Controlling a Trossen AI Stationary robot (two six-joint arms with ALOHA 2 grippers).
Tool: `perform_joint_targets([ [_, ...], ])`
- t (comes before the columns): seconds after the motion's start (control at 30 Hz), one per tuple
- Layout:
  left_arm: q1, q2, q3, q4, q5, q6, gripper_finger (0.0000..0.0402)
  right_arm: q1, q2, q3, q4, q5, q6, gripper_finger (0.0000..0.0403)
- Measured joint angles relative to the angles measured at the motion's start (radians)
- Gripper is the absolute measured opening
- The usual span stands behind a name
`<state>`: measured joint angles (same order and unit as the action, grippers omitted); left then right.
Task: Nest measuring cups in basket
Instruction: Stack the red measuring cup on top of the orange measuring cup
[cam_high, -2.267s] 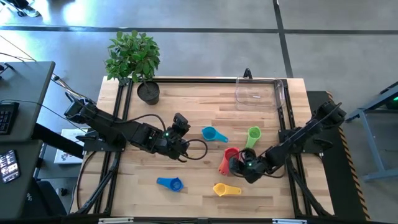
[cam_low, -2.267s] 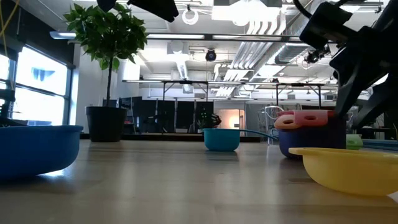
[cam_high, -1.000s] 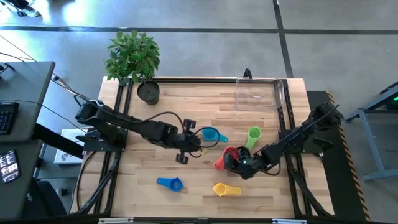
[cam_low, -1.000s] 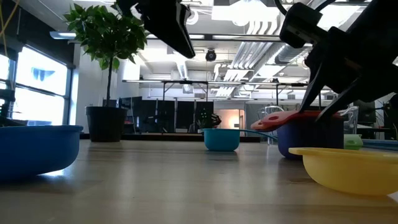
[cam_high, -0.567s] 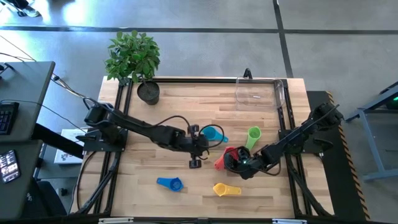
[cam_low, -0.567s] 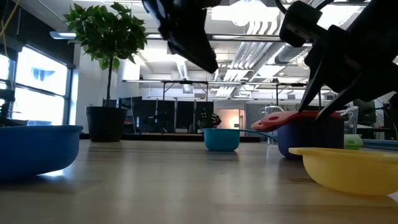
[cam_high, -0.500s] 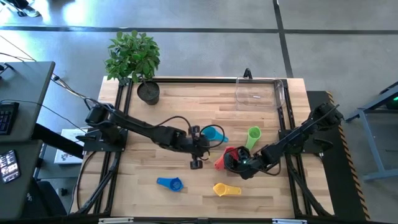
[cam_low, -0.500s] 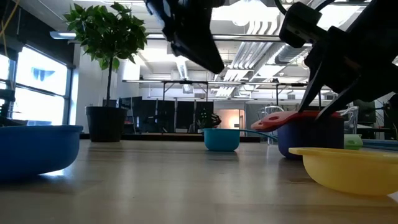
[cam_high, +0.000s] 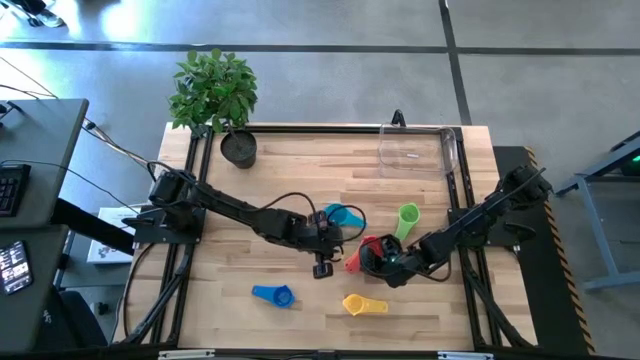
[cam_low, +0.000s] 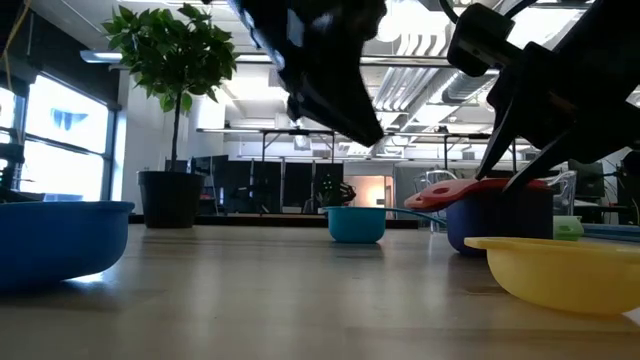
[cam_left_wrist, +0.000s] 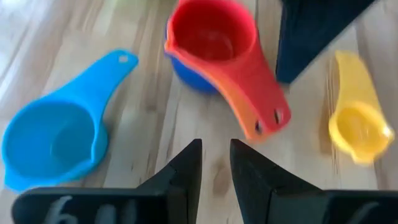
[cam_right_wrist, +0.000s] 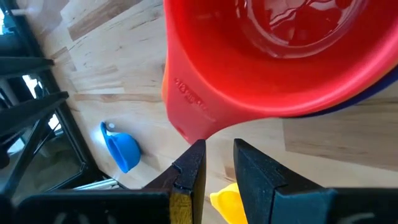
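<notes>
Red-topped cup stack (cam_high: 366, 250): left gripper (cam_high: 333, 243), fingers narrow and empty, has closed in from nine o'clock. Right gripper (cam_high: 380, 263) sits at four o'clock, fingers narrow, grip unclear. Teal cup (cam_high: 340, 215) probably nests next.

An open-plan lab or workshop: exposed ceiling ducts (cam_low: 420, 75), rows of worktables (cam_low: 300, 135), concrete floor (cam_high: 320, 70), a wooden desk (cam_high: 300, 170) in a metal frame.

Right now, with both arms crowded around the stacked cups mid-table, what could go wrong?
1. The left gripper and right gripper sit close together by the nested stack; the arms could collide.
2. The red cup sits tilted in the stack; a nudge might tip it out.
3. The basket lies at the far edge, and the teal cup, green cup, blue cup and yellow cup are scattered; a sweep could knock them.
</notes>
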<state>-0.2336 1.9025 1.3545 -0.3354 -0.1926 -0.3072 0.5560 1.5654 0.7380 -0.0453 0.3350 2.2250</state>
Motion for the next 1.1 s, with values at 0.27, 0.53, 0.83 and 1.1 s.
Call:
perform_joint_targets([
  [0.27,0.034,0.055,0.001,0.047,0.035,-0.035,0.0074,0.0,0.0,0.0,0.001,-0.001,0.0,0.0071],
  [0.53,0.038,0.105,0.001,0.084,0.09,-0.07,0.0074,-0.007,0.0,0.0,-0.002,0.004,0.0,0.0071],
  [0.83,0.038,0.12,0.0,0.098,0.102,-0.109,0.0074,-0.013,0.0,0.0,0.005,-0.014,0.0,0.0071],
  [1.1,0.038,0.12,0.0,0.114,0.102,-0.11,0.0074,0.004,0.0,0.0,0.013,-0.027,-0.006,0.0071],
])
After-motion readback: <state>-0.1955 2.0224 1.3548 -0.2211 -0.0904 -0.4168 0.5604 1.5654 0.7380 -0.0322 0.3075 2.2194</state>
